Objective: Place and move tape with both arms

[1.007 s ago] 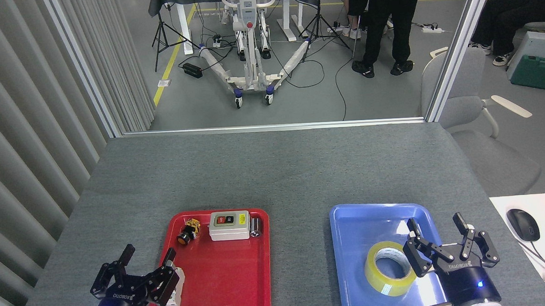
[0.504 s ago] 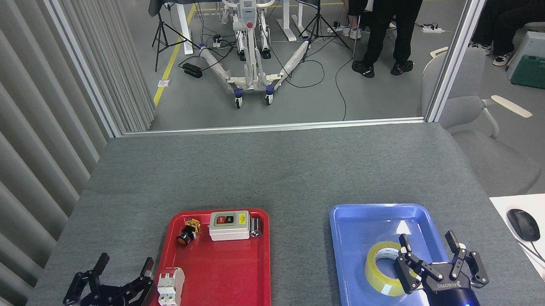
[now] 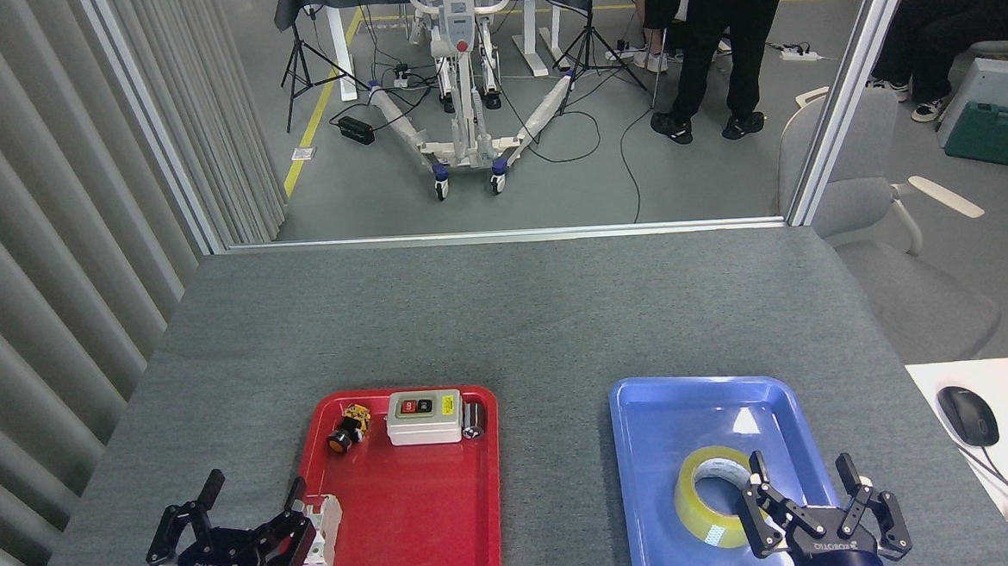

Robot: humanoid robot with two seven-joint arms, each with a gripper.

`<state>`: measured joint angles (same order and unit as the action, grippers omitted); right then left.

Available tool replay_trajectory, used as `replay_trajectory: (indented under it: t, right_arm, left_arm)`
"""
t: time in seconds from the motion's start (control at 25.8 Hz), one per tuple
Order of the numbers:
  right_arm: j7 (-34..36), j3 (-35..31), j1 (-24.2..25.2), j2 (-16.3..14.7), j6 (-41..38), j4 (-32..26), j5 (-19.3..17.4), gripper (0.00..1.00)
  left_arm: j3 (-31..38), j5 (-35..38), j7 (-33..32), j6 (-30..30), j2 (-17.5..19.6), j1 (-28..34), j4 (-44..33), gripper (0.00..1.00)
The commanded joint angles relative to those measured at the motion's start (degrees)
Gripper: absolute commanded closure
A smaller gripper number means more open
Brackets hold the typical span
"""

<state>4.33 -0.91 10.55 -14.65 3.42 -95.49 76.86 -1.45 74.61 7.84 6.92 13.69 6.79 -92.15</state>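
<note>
You've got the tape [image 3: 715, 496], 1 wide roll of translucent yellow packing tape with a whitish core and a big round hole, lying in the blue tray [image 3: 651, 448], tilted so the hole faces up and toward you. It sits in the tray's near part, about midway across. Your right claw [image 3: 805, 496] hangs just beside its right edge, fingers spread, overlapping it in view. Your left claw [image 3: 251, 510], fingers also spread, is well apart, at the red tray's [image 3: 448, 527] left rim.
</note>
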Motion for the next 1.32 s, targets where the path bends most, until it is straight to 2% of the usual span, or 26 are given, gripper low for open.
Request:
replay_trajectory:
  t: [0.0, 0.23, 0.35, 0.5, 0.85, 1.05, 1.28]
  right_arm:
    - [-1.17, 0.21, 0.52, 0.15, 0.71, -0.31, -0.04, 0.01]
    - [-1.61, 0.21, 0.61, 0.24, 0.62, -0.40, -0.04, 0.01]
    - [-1.61, 0.30, 0.61, 0.32, 0.62, -0.40, 0.05, 0.01]
    - [-1.61, 0.30, 0.61, -0.12, 0.98, -0.40, -0.04, 0.01]
    - [-1.61, 1.09, -0.18, -2.05, 0.36, -0.31, -0.75, 0.00]
    - [-1.70, 1.97, -0.18, -1.87, 0.01, -0.40, -0.75, 0.00]
    - [-1.70, 1.97, -0.27, -1.96, -2.01, -0.40, -0.75, 0.00]
  left_arm:
    - [-2.94, -0.78, 0.16, -0.07, -0.07, -0.28, 0.39, 0.00]
    - [-3.38, -6.58, -2.39, -0.86, 0.02, -1.34, 1.79, 0.00]
    - [-3.73, -6.49, -0.89, -0.51, 0.11, 1.03, -0.31, 0.00]
    - [-1.80, -6.58, 1.74, -0.51, 2.04, 4.46, -3.13, 0.00]
    - [-2.94, -6.58, 2.01, 0.90, -0.50, 3.85, -1.19, 0.00]
    - [-1.97, -6.93, 2.01, 1.08, -0.94, 2.97, -1.28, 0.00]
    - [-1.71, -6.67, 1.83, 0.99, -3.23, 3.23, -1.90, 0.00]
